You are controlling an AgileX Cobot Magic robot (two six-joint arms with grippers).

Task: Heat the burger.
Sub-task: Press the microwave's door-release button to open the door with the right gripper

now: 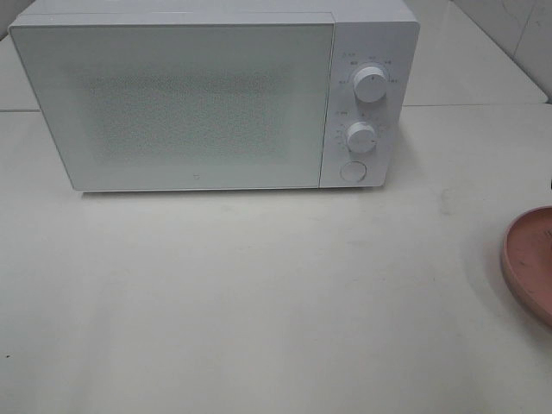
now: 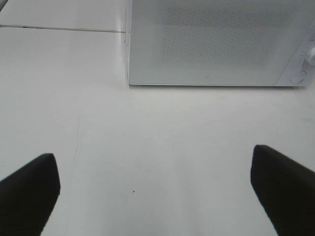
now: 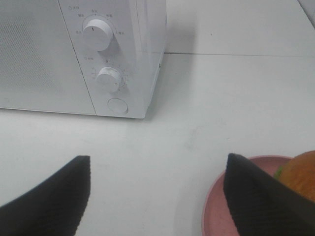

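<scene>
On the right, the burger (image 3: 301, 173) sits on a pink plate (image 1: 526, 259); left end effector (image 2: 155, 167) and right end effector (image 3: 157, 164) spread apart.

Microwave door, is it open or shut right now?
Shut. The microwave door sits flush beside the control panel, no gap showing along its edges.

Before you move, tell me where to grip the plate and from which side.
Take the plate by its raised rim on the bare side facing the microwave, coming from above with the right gripper, open and close by. The burger sits further in, so a finger likely fits inside that rim.
</scene>
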